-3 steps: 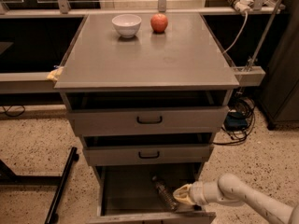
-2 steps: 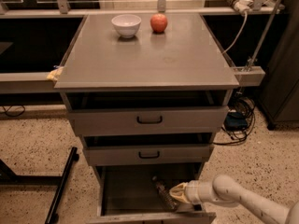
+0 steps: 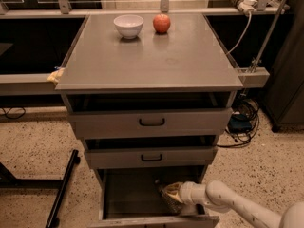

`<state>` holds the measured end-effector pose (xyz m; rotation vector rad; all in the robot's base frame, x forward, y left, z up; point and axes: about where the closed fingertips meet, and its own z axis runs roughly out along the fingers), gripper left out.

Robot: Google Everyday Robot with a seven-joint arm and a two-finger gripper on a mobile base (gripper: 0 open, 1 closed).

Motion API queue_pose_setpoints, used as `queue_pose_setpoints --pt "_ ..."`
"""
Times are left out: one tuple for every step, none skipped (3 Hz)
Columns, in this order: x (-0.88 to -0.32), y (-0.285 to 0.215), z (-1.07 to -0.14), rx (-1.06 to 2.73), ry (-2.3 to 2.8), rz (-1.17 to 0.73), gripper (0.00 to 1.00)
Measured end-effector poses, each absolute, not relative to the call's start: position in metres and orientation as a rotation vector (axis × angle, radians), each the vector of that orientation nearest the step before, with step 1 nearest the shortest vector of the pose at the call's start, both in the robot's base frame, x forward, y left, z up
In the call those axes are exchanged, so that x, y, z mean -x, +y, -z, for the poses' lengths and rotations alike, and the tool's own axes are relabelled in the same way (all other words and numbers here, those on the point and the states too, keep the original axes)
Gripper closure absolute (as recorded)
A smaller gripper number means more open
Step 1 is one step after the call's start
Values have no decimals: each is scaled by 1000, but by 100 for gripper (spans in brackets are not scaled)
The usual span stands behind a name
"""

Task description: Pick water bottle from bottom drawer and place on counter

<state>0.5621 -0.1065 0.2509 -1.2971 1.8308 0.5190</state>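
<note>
Our gripper (image 3: 170,194) is inside the drawer (image 3: 128,194), near right, perhaps on the bottle (image 3: 166,202); whether it grasps, we cannot tell.

The counter (image 3: 142,65) carries a white bowl (image 3: 128,25) and an apple (image 3: 161,23).

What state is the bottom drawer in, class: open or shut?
Open. The bottom drawer is pulled out with its grey inside showing, and the robot's hand reaches down inside it.
</note>
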Motion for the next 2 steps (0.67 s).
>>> queue_pose_setpoints --pt "-573 -100 -241 1258 1839 -507 58" --pt "-578 -100 -230 1235 1852 -500 37"
